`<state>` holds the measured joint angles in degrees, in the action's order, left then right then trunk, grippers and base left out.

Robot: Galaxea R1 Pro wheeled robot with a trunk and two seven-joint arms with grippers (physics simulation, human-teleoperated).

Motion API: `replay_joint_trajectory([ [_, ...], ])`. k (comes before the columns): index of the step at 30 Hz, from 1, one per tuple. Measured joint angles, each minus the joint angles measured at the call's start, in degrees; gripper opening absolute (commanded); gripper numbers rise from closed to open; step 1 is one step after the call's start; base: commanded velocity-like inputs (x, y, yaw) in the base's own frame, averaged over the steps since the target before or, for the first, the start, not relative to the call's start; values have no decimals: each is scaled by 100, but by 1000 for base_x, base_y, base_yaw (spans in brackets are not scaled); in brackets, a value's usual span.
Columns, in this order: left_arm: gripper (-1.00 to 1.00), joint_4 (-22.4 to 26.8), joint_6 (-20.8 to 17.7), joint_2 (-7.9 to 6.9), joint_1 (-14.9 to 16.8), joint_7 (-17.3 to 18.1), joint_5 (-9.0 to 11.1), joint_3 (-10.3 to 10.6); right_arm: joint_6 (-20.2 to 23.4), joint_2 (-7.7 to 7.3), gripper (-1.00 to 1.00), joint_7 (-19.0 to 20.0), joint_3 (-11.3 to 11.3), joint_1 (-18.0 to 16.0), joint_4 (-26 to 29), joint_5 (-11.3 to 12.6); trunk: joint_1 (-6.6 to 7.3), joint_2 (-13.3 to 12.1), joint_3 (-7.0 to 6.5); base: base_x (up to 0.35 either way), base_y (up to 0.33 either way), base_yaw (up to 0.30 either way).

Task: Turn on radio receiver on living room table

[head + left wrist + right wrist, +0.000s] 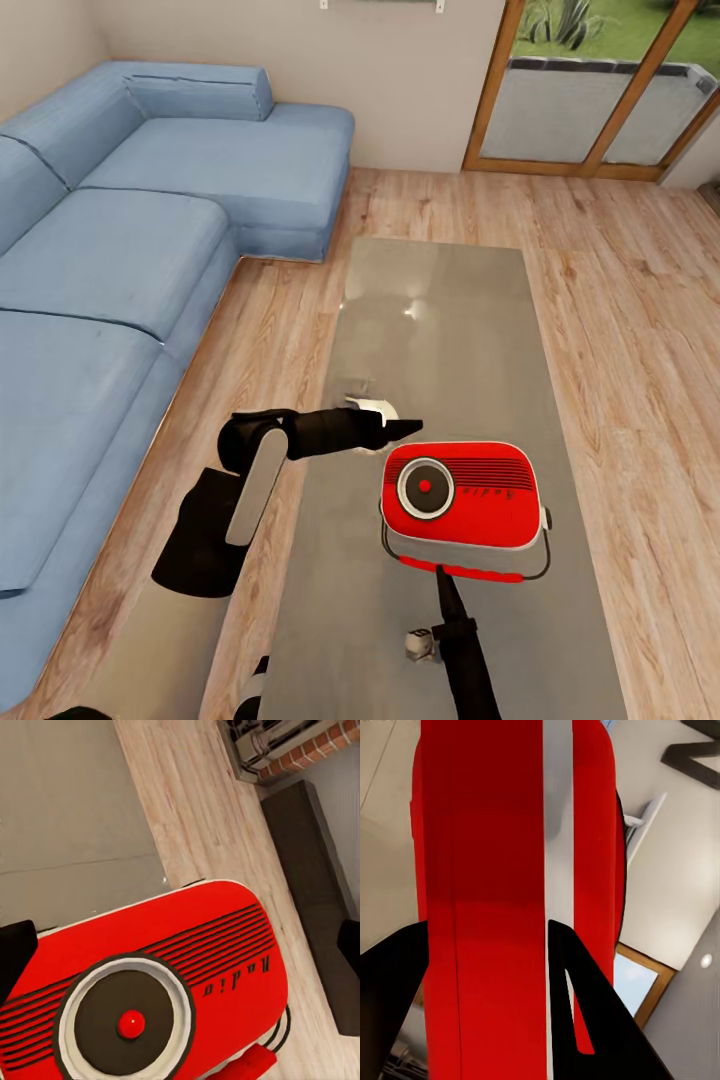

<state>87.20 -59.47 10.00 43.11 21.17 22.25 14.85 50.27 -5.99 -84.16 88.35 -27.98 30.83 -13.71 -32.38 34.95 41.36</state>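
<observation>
The red radio (460, 497) was near the robot just above the long grey table (440, 300), held up by the right pincer (437, 572) clamped on its near edge. The left pincer (408, 428), wide open, hovered just beside its far-left corner; pressing the round dial's (424, 487) centre button squarely seemed wise.

You are in a home living room, rendered by a simulator. A big blue sectional sofa (120, 240) wraps along the wall and fixes the scene. Just beside the sofa, parallel to its long seat, stands a long low coffee table, its glossy grey surface (440, 330) reflecting light. Light wood plank flooring (620, 300) runs beyond the sofa's far end to wood-framed glass doors (600, 90), with greenery outside. Plain beige walls (400, 70) rise behind the sofa. A red radio (460, 495) is held just above the table, on the side away from the sofa.
</observation>
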Motion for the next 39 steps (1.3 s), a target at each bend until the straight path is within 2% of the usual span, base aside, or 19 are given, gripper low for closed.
replay_joint_trajectory([
  [5, 100, -165, -6, 0, 57, -44, 58, -7, 42, 44, -100, -53, 2, 8, 0, -29, 0, 0, 0, 0, 0, 0],
  [9, 100, -187, -20, 0, 64, -50, 71, -11, 78, 58, -100, -98, 8, 160, -1, -88, 0, 0, 0, 0, 0, 0],
  [14, 100, -200, -53, 0, 66, -51, 93, -23, 185, 55, -100, -138, 1, 349, -7, -439, 0, 0, 0, 0, 0, 0],
  [19, 100, -227, -53, 0, 66, -51, 123, -3, 430, 54, -100, -141, -2, 369, -2, -526, 0, 0, 0, 0, 0, 0],
  [21, 100, -244, -53, 0, 66, -53, 287, 10, 463, 54, -100, -138, -5, 371, -1, -533, 0, 0, 0, 0, 0, 0],
  [24, 100, -275, -53, 0, 66, -67, 750, 37, 477, 47, -100, -130, -16, 373, -1, -535, 0, 0, 0, 0, 0, 0],
  [25, 100, -360, -53, 0, 64, -72, 837, 50, 470, 43, -100, -127, -31, 373, -1, -535, 0, 0, 0, 0, 0, 0],
  [29, 100, -623, -53, 0, 10, -83, 918, 227, 453, 29, -100, -116, -54, 373, -1, -530, 0, 0, 0, 0, 0, 0],
  [34, 100, -665, -53, -23, -10, -86, 948, 401, 434, 29, -100, -90, -108, 373, -1, -520, 0, 0, 0, 0, 0, 0],
  [39, 100, -666, -53, -167, -13, -87, 945, 431, 415, 36, -100, -59, -140, 373, -1, -505, 0, 0, 0, 0, 0, 0],
])
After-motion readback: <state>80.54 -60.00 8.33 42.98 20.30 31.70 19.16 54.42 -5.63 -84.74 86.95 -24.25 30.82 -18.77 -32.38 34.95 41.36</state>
